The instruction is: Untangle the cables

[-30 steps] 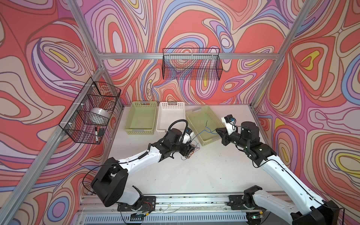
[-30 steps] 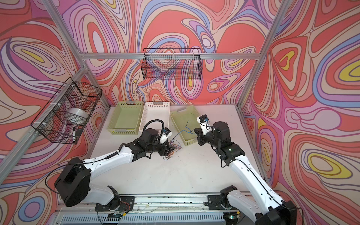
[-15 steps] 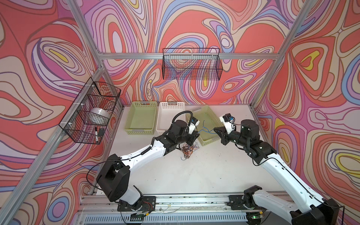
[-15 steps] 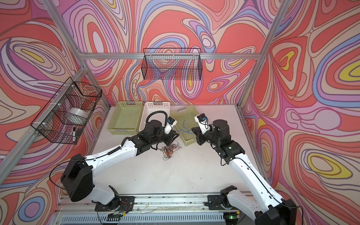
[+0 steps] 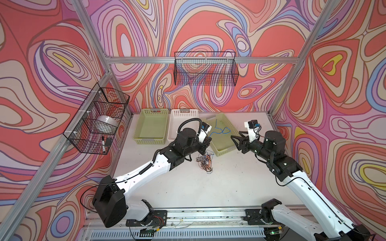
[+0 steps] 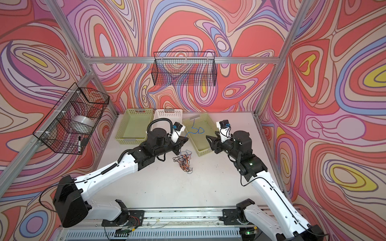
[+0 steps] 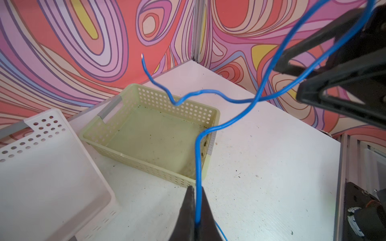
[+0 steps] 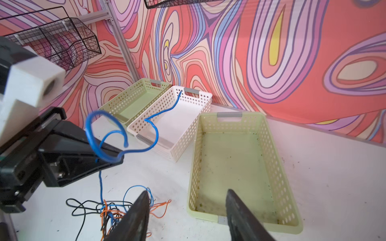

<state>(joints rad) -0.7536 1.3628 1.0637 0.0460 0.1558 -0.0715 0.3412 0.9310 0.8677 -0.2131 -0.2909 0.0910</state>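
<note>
Flagging risks first: left claw [image 7: 195, 191] is pinched tight on the blue cable [image 7: 198, 146]; below the pinch the cable drops into the tangle [image 5: 204, 161], which lies on the worktop [image 5: 208, 187] just beside the near corner of the tilted green basket [image 5: 221, 154]; there it runs in among orange and dark strands, so I judge a lift from here would drag the whole knot up or cinch it rather than free the strand; the wire is very thin and gripped near the tips, so a hard tug could slide it out; the free part forms one closed loop above the basket, close to the right claw [image 5: 235, 140]; in the left wrist view the loop overlaps that claw's fingers, cannot tell if it touches; if it does, a move by either arm could hook it; pulling the loop taut would likely set a kink; right claw has jaws apart and holds nothing, at the basket's right side.

Orientation: the held stretch leaves the left claw in line with its fingers, then bends; long axis runs from the basket's left side across over its middle; the bare-tipped free end doubles back and points up toward the basket's far wall; wavy, not straight; other end hidden in the tangle.
</note>
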